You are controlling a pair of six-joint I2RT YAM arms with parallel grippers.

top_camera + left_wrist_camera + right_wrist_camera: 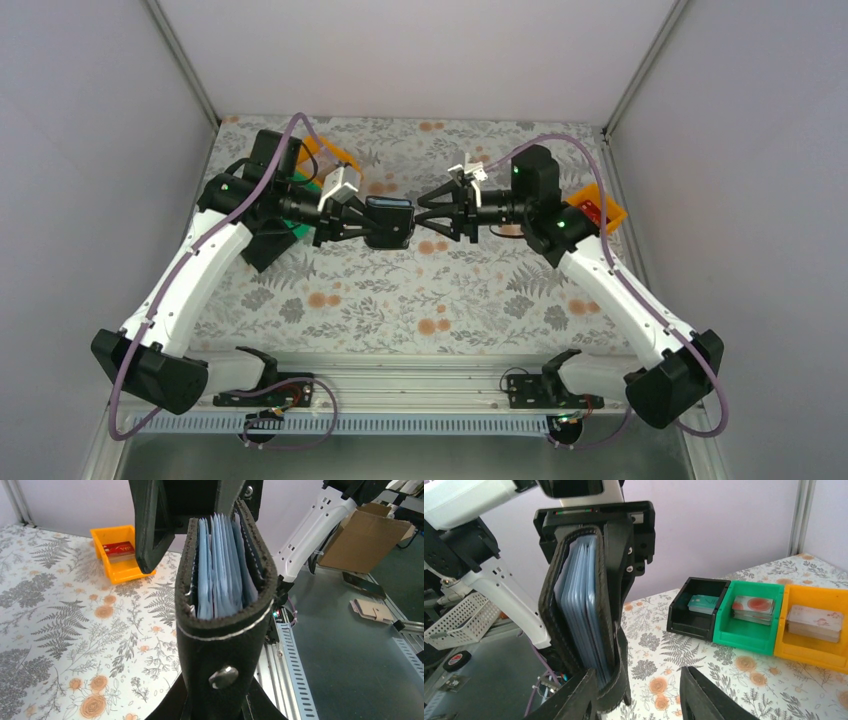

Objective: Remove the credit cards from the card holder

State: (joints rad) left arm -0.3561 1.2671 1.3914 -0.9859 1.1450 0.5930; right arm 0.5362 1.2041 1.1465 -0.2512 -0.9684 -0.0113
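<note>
Left gripper point(362, 222) clamps the black card holder point(225, 645) aloft over the floral table's point(450, 300) middle.
Right gripper point(425, 214), jaws parted, is just short of its open edge, where bluish pockets point(217, 565) fan out; credit cards point(754, 607) lie in trays point(744, 640) at left.

Open room over the near floral-print tablecloth point(420, 310) — the black stitched card holder point(388, 222), held mid-air, bars the middle.

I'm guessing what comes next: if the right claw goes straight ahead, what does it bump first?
Probably the card holder, which the left claw holds right in front of it; depth is hard to judge.
</note>
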